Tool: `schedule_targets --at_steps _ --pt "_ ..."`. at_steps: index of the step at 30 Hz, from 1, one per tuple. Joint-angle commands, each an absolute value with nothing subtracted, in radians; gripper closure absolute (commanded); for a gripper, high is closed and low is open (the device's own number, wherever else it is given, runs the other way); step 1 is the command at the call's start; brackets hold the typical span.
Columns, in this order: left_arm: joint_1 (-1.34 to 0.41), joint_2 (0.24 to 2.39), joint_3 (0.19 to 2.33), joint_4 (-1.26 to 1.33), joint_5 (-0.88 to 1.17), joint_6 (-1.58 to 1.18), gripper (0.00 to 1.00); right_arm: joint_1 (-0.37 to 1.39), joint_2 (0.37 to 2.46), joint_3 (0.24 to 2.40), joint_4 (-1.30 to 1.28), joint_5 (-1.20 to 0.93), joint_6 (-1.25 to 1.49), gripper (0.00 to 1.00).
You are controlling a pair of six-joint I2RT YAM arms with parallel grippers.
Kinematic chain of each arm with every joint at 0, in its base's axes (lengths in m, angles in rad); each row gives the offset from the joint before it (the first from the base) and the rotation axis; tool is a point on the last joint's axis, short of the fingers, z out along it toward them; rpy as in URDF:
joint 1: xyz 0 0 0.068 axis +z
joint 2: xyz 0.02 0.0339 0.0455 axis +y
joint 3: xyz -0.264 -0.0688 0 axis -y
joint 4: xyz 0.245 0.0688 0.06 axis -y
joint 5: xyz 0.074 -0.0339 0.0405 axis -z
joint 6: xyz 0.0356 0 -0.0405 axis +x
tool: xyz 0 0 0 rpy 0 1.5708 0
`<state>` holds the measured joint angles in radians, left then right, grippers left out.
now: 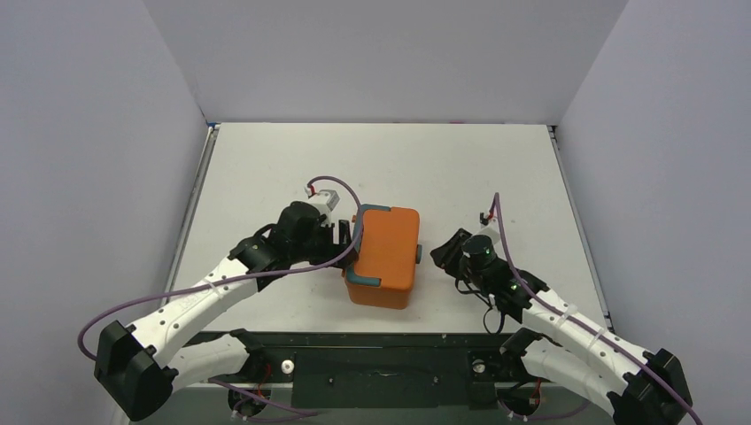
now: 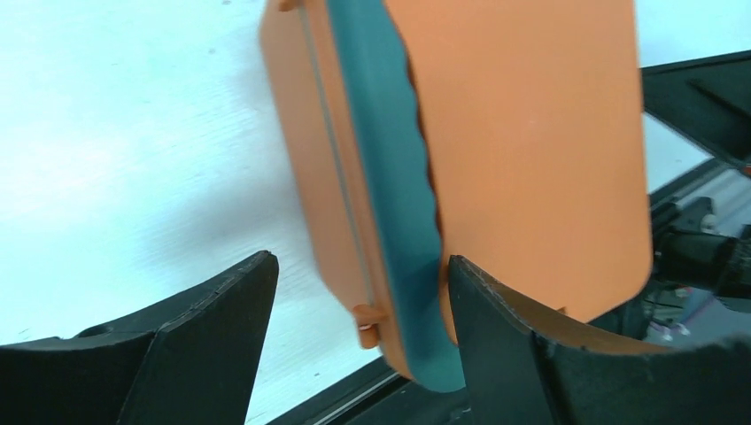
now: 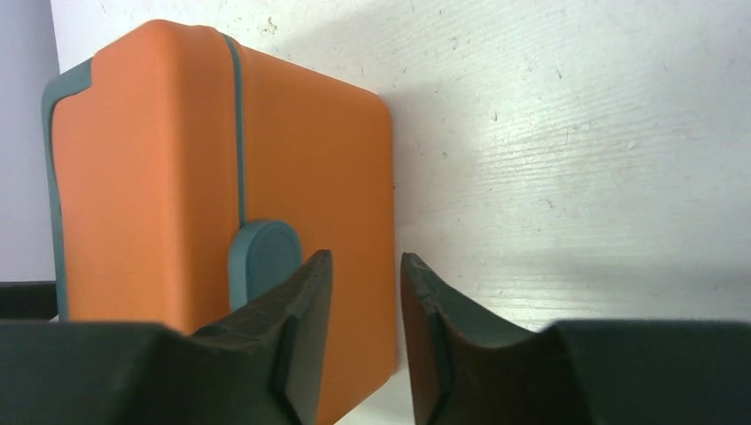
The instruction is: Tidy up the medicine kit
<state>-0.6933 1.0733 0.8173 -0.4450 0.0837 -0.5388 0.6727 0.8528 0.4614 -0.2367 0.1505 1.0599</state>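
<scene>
1. My landmark is the medicine kit, an orange plastic case with rounded corners and teal trim (image 1: 384,257); it lies closed on the white table (image 1: 266,159), near its front edge and about midway between the two arms.
2. The left gripper (image 1: 341,237) sits against the case's left side. In the left wrist view its black fingers (image 2: 212,354) are spread wide, with the teal seam band (image 2: 390,186) between them; they are released, gripping nothing.
3. The right gripper (image 1: 445,254) hovers just right of the case, level with the teal latch tab (image 3: 259,257). Its fingers are nearly together and hold nothing.
4. I judge the lid is being handled, but a closed case fits either about-to-open or just-closed, so I would not commit to a move.
</scene>
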Motion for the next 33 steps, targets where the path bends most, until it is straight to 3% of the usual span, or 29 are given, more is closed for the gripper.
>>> schedule_targets --at_steps 1,7,11,12,14,33 --pt "-0.695 1.067 0.908 -0.614 -0.081 -0.462 0.31 0.659 0.840 0.560 -0.325 0.183 0.915 0.64" --pt "-0.694 0.986 0.980 -0.695 -0.203 -0.436 0.29 0.640 0.830 0.635 -0.371 0.215 0.795 0.51" --pt "-0.694 0.915 0.999 -0.698 -0.248 -0.423 0.29 0.638 0.816 0.686 -0.412 0.253 0.728 0.32" --pt "-0.695 0.893 1.001 -0.696 -0.253 -0.416 0.29 0.639 0.810 0.698 -0.419 0.257 0.713 0.23" --pt "-0.694 0.862 1.003 -0.695 -0.266 -0.409 0.29 0.639 0.789 0.709 -0.425 0.270 0.693 0.19" --pt "-0.694 0.649 0.918 -0.686 -0.370 -0.443 0.29 0.641 0.606 0.741 -0.527 0.520 0.580 0.16"
